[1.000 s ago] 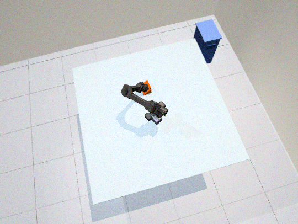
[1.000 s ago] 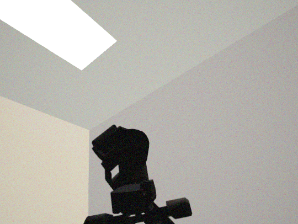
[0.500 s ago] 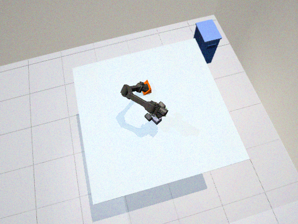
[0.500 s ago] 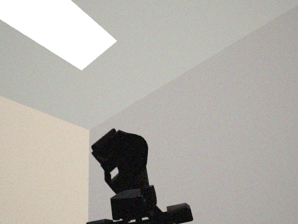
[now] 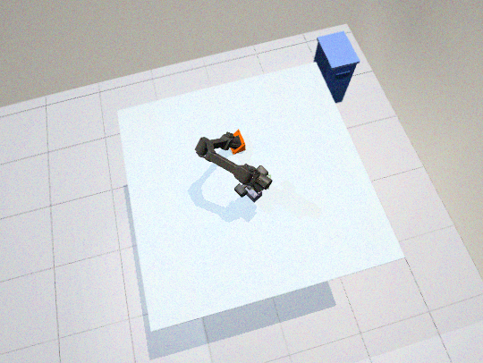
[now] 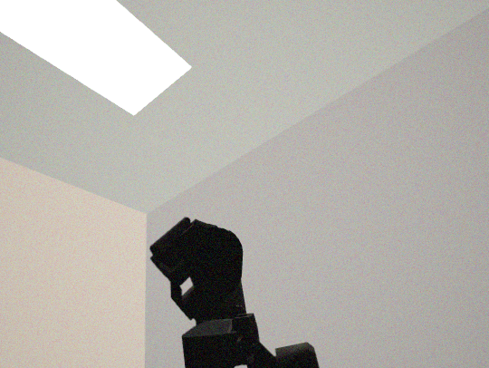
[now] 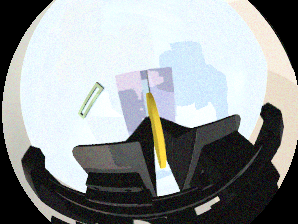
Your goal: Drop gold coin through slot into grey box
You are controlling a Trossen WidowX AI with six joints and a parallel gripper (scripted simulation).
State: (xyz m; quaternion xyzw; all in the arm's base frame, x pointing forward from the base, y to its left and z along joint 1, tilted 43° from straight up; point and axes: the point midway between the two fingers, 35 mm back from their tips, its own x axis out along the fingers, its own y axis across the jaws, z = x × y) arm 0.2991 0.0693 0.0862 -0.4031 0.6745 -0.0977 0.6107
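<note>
Arm (image 5: pixel 225 163) — dark grey, almost black, boxy links joined by rounded cylindrical joints. Base (image 5: pixel 237 141) bright orange, square-edged block. Wrist housing (image 5: pixel 262 179) drum-shaped, slightly lighter grey. Gripper (image 7: pixel 154 156) — two dark wedge-shaped fingers with flat matte faces, set in curved black bracket. In exterior view, arm reads as plain black silhouette; no cables or markings discernible.
</note>
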